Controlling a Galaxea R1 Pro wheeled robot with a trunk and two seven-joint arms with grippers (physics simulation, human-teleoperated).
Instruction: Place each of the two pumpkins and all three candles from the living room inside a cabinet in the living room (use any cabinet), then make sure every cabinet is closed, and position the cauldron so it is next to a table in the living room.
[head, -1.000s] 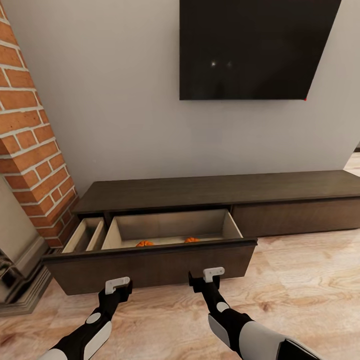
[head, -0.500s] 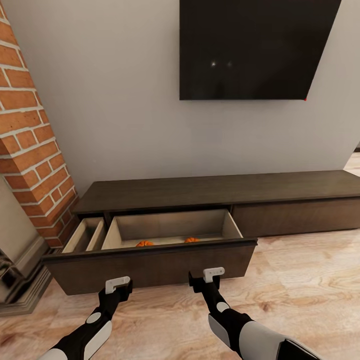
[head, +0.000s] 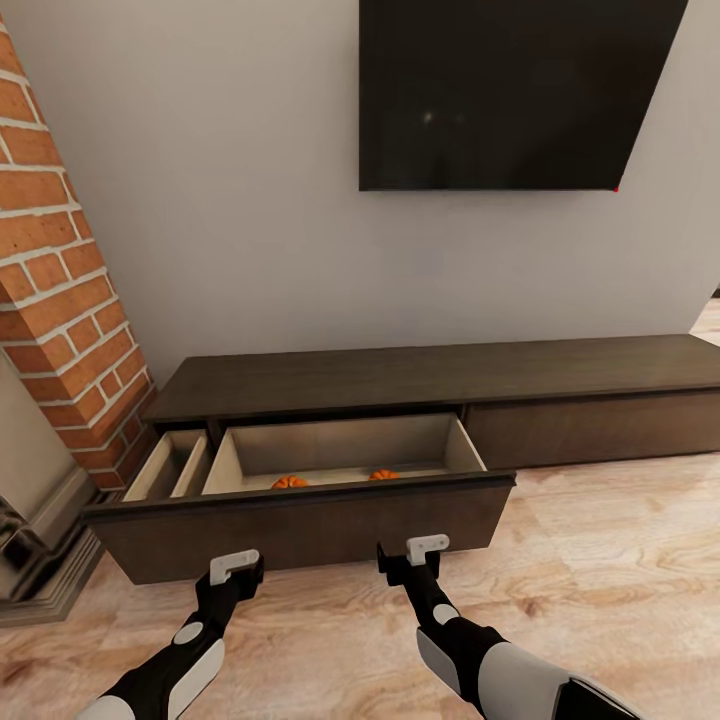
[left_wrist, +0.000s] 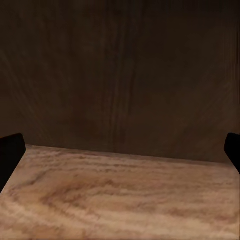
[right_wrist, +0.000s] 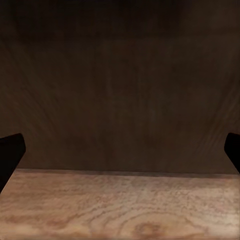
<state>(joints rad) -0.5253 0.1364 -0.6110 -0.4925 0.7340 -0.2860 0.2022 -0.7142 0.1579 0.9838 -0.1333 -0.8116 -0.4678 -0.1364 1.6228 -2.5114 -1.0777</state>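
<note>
- The cabinet (head: 440, 375) is lying long and low along the wall, from about 9 o'clock to 3 o'clock across the head view. It is dark brown wood with a flat top.
- Its big drawer (head: 300, 520) is sticking out toward the robot, at about 7 o'clock. I think it is standing open so things can be dropped in, and it will need a push to shut it. The front is wide with no handle, and the inside is light tan.
- A narrow side slot (head: 172, 468) is sitting open too, at the drawer's 9 o'clock, next to the brick wall (head: 60, 300).
- Two pumpkins (head: 290, 482) are lying inside the drawer near its front wall, a little apart. They are small, round and orange, and the front is hiding most of them.
- The left gripper (head: 234, 566) is hanging just in front of the drawer front, at about 7 o'clock. Its wrist view is showing the two fingers spread wide with nothing between them.
- The right gripper (head: 420, 551) is hanging beside it at 6 o'clock, also spread wide and holding nothing. Both are pointing flat at the dark wood, so I think they are getting ready to push.
</note>
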